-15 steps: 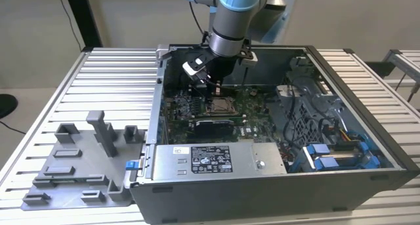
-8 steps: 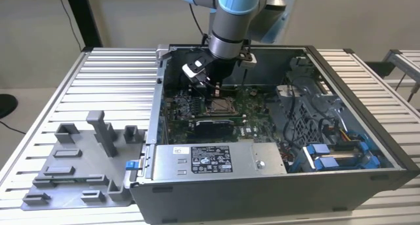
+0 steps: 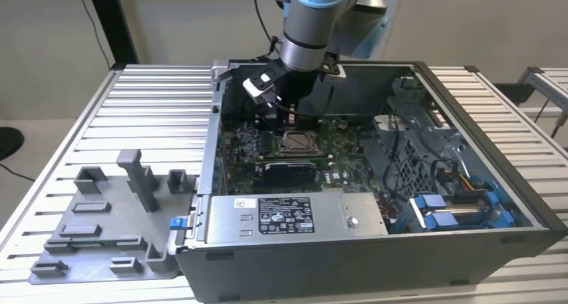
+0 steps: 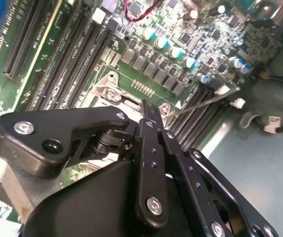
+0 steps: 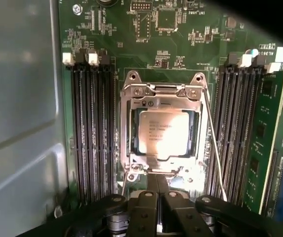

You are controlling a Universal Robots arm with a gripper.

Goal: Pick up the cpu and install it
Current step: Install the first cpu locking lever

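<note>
Fingers [image 5: 152,183] (pressed together) at edge of socket [image 5: 162,92]; cpu [image 5: 163,132] just beyond, inside

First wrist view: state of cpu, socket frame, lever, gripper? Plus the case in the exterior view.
Silvery square cpu: seated in the socket.
Metal socket frame: down around the cpu.
Thin wire lever: alongside the socket; cannot tell if it is latched.
Black gripper: fingers together, at the socket's edge.
Grey computer case: side open, arm reaching inside.
</note>
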